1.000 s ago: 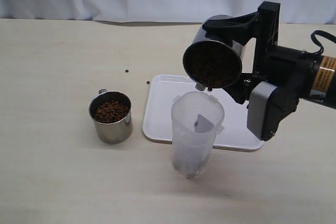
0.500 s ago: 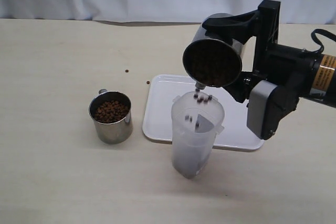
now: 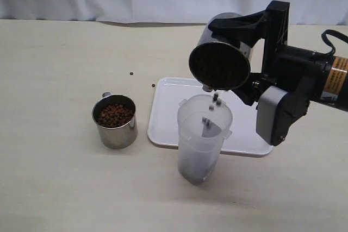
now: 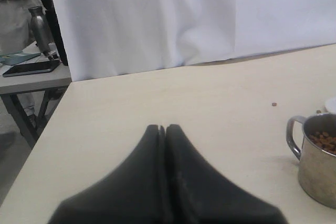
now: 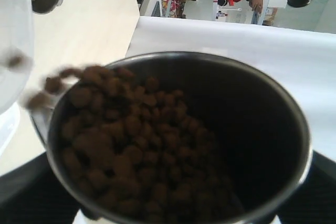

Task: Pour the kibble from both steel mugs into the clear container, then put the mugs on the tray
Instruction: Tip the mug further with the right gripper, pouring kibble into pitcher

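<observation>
Kibble point(image 3: 216, 99) drops in a few dark pellets from a tilted mug point(image 3: 219, 66) into the container point(image 3: 202, 145) just below its lip. The mug is held on its side above the container, mouth facing the camera, brown pellets heaped against its lower wall. Right fingers point(image 3: 239, 25) clamp the mug's body from above and below. The frosted container stands upright on the table point(image 3: 54, 177), darker near its base. A white tray point(image 3: 168, 112) lies flat just behind it. To the left, well apart, a second mug point(image 3: 115, 121) stands upright, filled nearly to the rim with kibble. Two stray pellets point(image 3: 131, 73) lie on the table beyond it. Left fingers point(image 4: 184, 182) are pressed together, gripping nothing, well above the table off to the left of the second mug.
</observation>
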